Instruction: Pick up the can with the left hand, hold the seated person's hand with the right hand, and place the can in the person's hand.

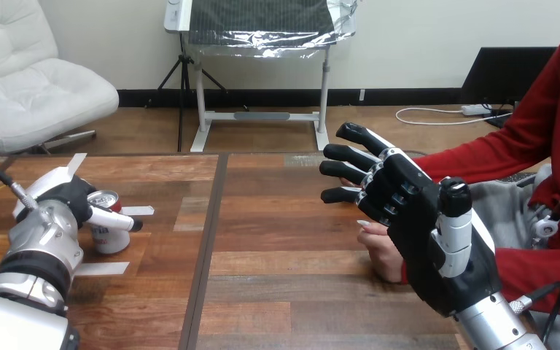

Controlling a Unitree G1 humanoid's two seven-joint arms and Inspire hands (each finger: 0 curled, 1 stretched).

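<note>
Standing upright at the lower left of the frame, the drink can [106,240] rests on the wooden table [284,292] between white tape strips [102,268]. The left hand [64,198] is open around it. One finger [113,219] crosses the can's front just under the rim, and the palm covers the side toward the frame's left edge. No gap shows beneath the can, so it is judged not yet lifted.

At centre right, the right hand [408,215] is spread, its fingers straight and pointing toward the left of the frame, grasping nothing. The person's hand [381,254] lies just below and partly behind it. Contact between the two cannot be confirmed.

Judged status: the can is not yet grasped, the hold on the person's hand is not yet made, and the can is well apart from that hand.

Risks noted:
- The hand sits high on the can, so the can may tilt or slip out on the lift.
- Excess squeeze may dent the thin wall.
- Whether the can is opened cannot be told. If it is, tilting it would spill the contents.
- The right hand closing carelessly may pinch the person's fingers.
- An unsteadied palm may shift, and the can would then drop at release.
</note>
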